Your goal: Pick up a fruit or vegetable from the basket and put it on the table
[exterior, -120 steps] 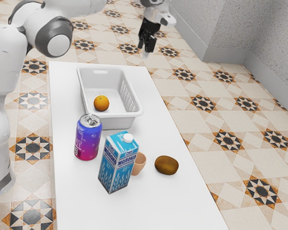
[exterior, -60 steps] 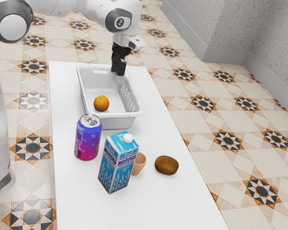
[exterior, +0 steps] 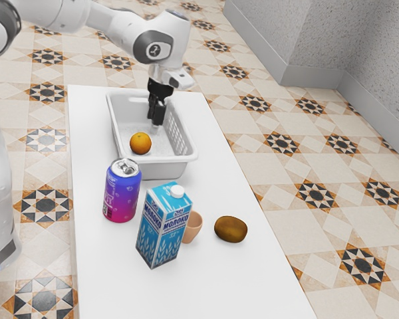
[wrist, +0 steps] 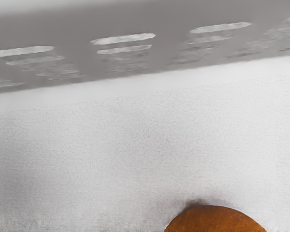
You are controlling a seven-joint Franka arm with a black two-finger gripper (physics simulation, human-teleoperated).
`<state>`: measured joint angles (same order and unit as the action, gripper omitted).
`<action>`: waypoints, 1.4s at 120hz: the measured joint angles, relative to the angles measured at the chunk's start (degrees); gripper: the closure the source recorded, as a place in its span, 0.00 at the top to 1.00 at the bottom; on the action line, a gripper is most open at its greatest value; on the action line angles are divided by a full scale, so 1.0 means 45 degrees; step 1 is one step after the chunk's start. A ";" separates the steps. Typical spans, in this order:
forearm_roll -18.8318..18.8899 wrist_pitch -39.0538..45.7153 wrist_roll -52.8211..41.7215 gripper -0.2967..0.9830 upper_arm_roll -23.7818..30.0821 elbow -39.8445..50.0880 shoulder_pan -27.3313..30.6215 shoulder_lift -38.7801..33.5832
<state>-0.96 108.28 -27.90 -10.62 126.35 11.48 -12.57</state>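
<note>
And down came the hand (exterior: 155, 121), in from over the basket's far end since the earlier frame, now well inside the outline of the basket (exterior: 170, 169) and closer to the orange! The orange (exterior: 140, 143) itself hadn't budged: it sat on the basket's floor, toward the end nearest the exterior camera. The hand hung just beyond it, on the side of the basket's slotted wall (wrist: 174, 29), its two fingers a little spread and nothing between them.

So this was the approach, the pick still to be made. The next move called for a shift toward the orange, centred on it, then a straight drop with a finger on either side and a squeeze. Close off-centre and the round fruit could well roll; swing wide and a basket wall could get knocked.

After that, a lift clear of the basket's rim and over to the desk (exterior: 100, 266). Outside the basket, the can (exterior: 122, 191) stood close to its near end, with the milk carton (exterior: 162, 229) and kiwi (exterior: 231, 228) farther off, so the landing spot needed choosing with care.
</note>
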 joint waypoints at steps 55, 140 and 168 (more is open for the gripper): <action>-0.0001 0.0786 0.0439 0.77 0.0657 0.0980 0.0358 -0.0020; 0.0044 0.1078 0.0864 0.56 0.0915 0.1785 0.0841 -0.0082; 0.0148 0.1205 0.0981 0.48 0.0916 0.1787 0.0963 -0.0087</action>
<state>-0.29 113.70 -23.48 -6.50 134.39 15.81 -12.96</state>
